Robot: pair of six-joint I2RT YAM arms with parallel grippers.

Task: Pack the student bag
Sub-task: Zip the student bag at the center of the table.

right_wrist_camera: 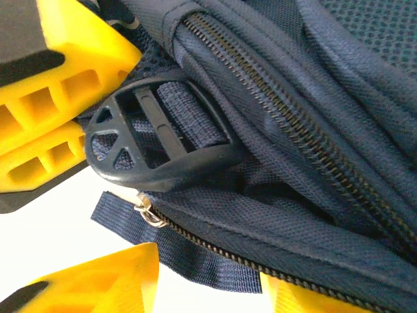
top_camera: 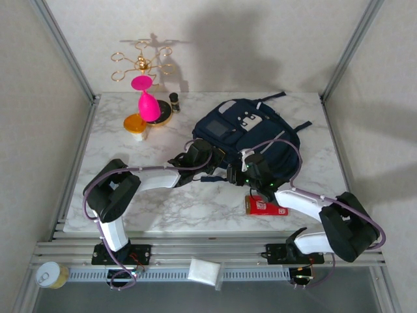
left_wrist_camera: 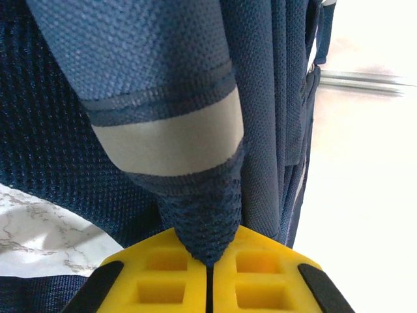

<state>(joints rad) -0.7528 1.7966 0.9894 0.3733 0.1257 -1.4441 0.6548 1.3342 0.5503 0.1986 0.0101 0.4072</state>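
Navy-blue fabric of the student bag (top_camera: pixel 251 134) lies flat on the marble-patterned table (top_camera: pixel 163 208), right of centre and toward the far edge. Its grey square panel (top_camera: pixel 218 128) and white-grey dotted patch (top_camera: pixel 251 120) face up; the marks on the patch are too small to read. Left gripper (top_camera: pixel 220 173): fingers (left_wrist_camera: pixel 163 277) pressed together, pinching a fold of the bag's mesh crossed by a pale grey band (left_wrist_camera: pixel 169 140). Right gripper (top_camera: pixel 247 163): fingers (right_wrist_camera: pixel 98 280) spread, with a zip edge (right_wrist_camera: pixel 273 267), its metal pull (right_wrist_camera: pixel 146 212) and a webbing tail (right_wrist_camera: pixel 195 261) between them, beside a dark plastic buckle (right_wrist_camera: pixel 156 143). Red box (top_camera: pixel 264 207): lying flat just beside the bag's near edge, white lettering illegible. Far left: gold wire rack (top_camera: pixel 140 62), pink glass (top_camera: pixel 148 104), orange-lidded tub (top_camera: pixel 135 125), small dark bottle (top_camera: pixel 174 100).
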